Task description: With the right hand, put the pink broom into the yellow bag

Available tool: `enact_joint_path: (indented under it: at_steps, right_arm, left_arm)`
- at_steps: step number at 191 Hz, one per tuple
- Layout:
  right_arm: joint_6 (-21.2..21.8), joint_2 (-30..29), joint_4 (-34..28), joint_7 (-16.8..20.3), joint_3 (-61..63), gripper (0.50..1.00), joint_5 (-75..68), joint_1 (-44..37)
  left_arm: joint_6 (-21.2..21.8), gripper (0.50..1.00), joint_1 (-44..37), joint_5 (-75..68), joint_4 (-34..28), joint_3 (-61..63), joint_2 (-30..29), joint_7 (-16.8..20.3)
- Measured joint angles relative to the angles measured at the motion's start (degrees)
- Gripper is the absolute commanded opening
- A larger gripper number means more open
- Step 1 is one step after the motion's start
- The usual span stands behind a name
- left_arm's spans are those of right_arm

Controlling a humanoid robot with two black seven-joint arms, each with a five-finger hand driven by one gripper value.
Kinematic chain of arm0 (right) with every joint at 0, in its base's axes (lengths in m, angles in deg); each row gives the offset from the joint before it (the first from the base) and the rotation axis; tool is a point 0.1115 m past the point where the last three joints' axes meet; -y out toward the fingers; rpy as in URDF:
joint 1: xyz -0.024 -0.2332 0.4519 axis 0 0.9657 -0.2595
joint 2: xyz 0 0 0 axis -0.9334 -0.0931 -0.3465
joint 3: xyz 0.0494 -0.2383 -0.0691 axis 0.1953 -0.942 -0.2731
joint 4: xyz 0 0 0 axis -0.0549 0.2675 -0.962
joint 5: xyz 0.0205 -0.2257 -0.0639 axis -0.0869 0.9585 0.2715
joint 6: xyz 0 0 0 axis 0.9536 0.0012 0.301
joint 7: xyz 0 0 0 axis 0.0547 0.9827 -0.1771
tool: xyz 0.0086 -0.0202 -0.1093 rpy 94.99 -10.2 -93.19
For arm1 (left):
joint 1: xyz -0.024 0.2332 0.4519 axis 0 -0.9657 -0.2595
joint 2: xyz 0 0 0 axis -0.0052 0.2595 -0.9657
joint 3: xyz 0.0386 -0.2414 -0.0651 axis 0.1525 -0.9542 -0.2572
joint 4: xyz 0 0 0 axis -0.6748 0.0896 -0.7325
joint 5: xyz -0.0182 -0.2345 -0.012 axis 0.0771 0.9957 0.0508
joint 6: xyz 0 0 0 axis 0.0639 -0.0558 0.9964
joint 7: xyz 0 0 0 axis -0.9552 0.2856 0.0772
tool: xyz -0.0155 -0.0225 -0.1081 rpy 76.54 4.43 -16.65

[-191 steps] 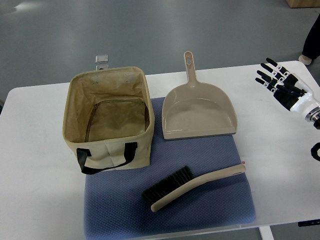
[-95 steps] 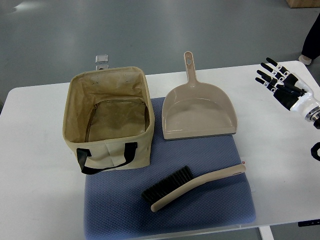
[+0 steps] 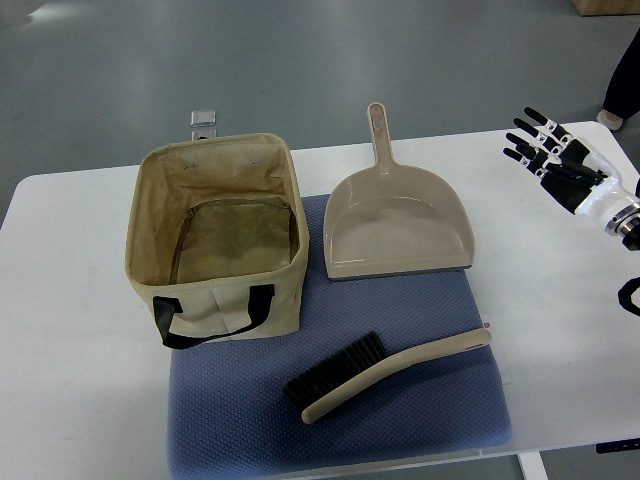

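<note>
A pinkish-beige hand broom (image 3: pixel 385 374) with black bristles lies on the blue mat (image 3: pixel 430 300), handle pointing right, bristles toward the left. The pale yellow cloth bag (image 3: pixel 215 235) stands open-topped at the mat's left, with a black strap on its near side and nothing inside. My right hand (image 3: pixel 545 150) hovers above the table's far right, fingers spread and holding nothing, well away from the broom. The left arm does not show.
A matching beige dustpan (image 3: pixel 395 225) lies on the mat behind the broom, handle pointing away. A small metal clip (image 3: pixel 204 121) sits at the table's far edge behind the bag. A person's dark leg and shoe (image 3: pixel 620 85) show at the upper right corner.
My right hand has shifted slightly up and left over the table's right side. Broom, bag and dustpan have not moved.
</note>
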Motion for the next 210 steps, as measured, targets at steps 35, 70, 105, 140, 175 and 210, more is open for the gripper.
enact_joint_path:
  at_steps: [35, 70, 105, 140, 175, 210]
  right_arm:
    - [0.0, 4.7, -5.0, -1.1, -6.7, 0.928, 1.3, -0.9]
    - [0.0, 10.7, -14.3, -3.5, -15.7, 0.926, 7.1, -2.4]
    - [0.0, 14.0, -23.8, -4.9, -18.2, 0.926, 18.7, -3.9]
    - [0.0, 18.2, -34.4, -6.3, -22.8, 0.924, 30.1, -5.5]
    - [-2.3, 21.6, -44.5, -6.5, -29.2, 0.924, 40.2, -6.9]
    - [-8.2, 23.5, -50.8, -6.5, -37.0, 0.917, 50.2, -7.4]
  left_arm:
    - [0.0, 1.000, 0.0, 0.0, 0.0, 0.0, 0.0, 0.0]
    - [0.0, 1.000, 0.0, 0.0, 0.0, 0.0, 0.0, 0.0]
    - [0.0, 1.000, 0.0, 0.0, 0.0, 0.0, 0.0, 0.0]
    - [0.0, 1.000, 0.0, 0.0, 0.0, 0.0, 0.0, 0.0]
    - [0.0, 1.000, 0.0, 0.0, 0.0, 0.0, 0.0, 0.0]
    - [0.0, 1.000, 0.0, 0.0, 0.0, 0.0, 0.0, 0.0]
